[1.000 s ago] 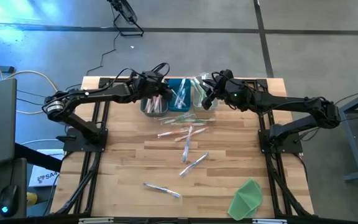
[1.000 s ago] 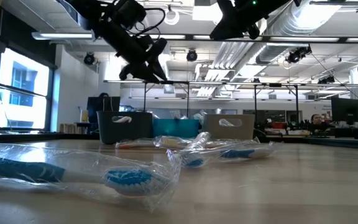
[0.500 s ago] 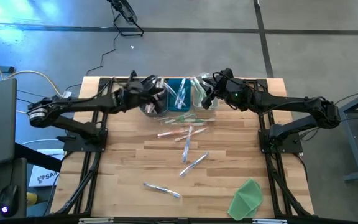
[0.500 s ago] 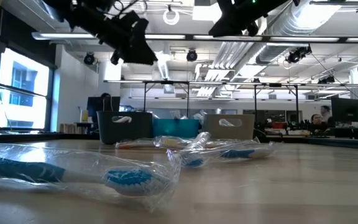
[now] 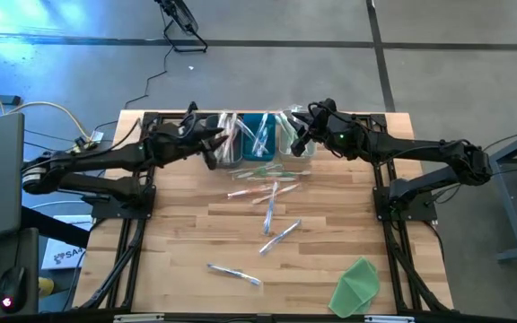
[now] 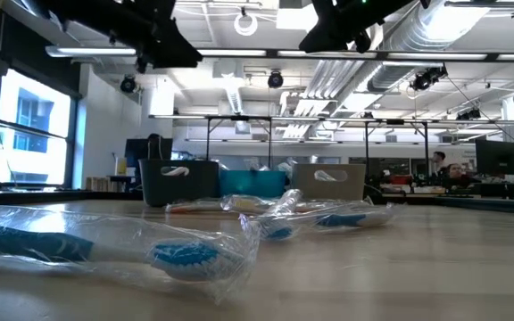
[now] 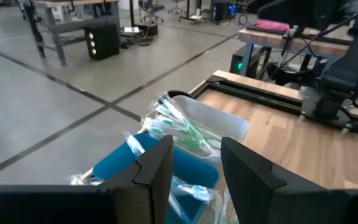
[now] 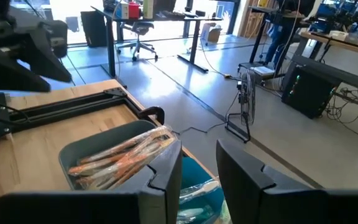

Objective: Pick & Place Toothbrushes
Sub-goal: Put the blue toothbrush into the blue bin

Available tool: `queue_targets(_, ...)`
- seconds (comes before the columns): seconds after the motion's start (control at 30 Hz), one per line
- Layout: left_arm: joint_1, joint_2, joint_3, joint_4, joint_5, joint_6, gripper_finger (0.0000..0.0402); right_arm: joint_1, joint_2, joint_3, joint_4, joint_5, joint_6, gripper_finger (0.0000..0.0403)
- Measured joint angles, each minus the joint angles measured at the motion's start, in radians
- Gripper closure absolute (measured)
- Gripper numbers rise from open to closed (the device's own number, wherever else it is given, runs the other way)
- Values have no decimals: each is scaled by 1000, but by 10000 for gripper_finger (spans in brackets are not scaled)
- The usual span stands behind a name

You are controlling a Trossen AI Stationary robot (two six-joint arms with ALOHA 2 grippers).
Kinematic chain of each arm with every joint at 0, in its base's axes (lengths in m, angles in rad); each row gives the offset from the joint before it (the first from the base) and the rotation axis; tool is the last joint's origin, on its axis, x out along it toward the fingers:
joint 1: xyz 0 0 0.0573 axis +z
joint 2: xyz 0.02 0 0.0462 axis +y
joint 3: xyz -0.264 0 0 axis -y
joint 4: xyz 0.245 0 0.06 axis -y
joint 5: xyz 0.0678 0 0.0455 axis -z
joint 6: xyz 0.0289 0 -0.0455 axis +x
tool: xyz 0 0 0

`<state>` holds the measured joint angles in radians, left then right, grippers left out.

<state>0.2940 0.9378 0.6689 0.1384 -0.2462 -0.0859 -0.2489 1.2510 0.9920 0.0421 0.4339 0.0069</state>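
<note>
Toothbrushes (image 5: 272,199), wrapped, lie loose at table centre; 3 bins (image 5: 260,137) at 12 o'clock hold more. Left gripper (image 7: 194,168) and right gripper (image 8: 197,168) hover above the bins, fingers parted, gripping nothing.

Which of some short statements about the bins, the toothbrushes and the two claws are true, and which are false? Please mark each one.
1. Three bins stand in a row at the table's far edge. True.
2. The green cloth lies inside the middle bin. False: it lies near the table's front right corner.
3. The grey bin holds orange toothbrushes. True.
4. The left claw grips a toothbrush. False: nothing is between its fingers.
5. Wrapped toothbrushes lie loose on the table. True.
</note>
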Motion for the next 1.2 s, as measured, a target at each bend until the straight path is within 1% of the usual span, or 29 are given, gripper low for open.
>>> queue_targets(0.2,0,-82,0,-60,1,4,268,0,0,0,0,0,-2,310)
queue_targets(0.4,0,-119,0,-105,1,10,268,0,0,0,0,1,-3,310)
queue_targets(0.7,0,-116,0,-118,2,-1,268,0,0,0,0,1,-3,310)
queue_targets(0.83,0,-116,0,-121,3,-50,268,0,0,0,0,1,-3,310)
queue_targets(1.2,0,-116,0,-120,3,-113,268,0,0,0,0,2,-25,310)
